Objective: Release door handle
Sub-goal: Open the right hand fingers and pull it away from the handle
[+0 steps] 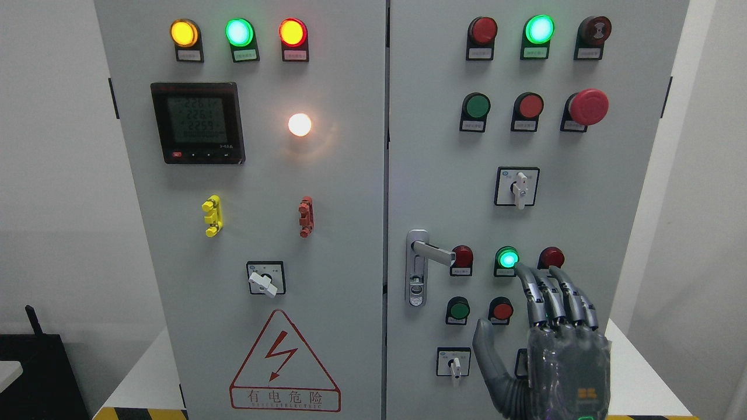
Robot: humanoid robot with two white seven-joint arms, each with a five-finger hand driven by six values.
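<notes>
The right hand point(554, 344) is raised in front of the cabinet's right door point(630, 192), its fingers point(540, 291) stretched upward and released, thumb spread to the left, grasping nothing. The fingertips reach just beside the lit green lamp point(507, 258) and a red button point(551, 257). The handle point(430, 252) sits on the door's left edge, its silver lever pointing right toward another red button point(463, 256), well apart from the hand. The left door point(257, 350) carries a meter point(197, 122) and a warning triangle point(284, 364).
</notes>
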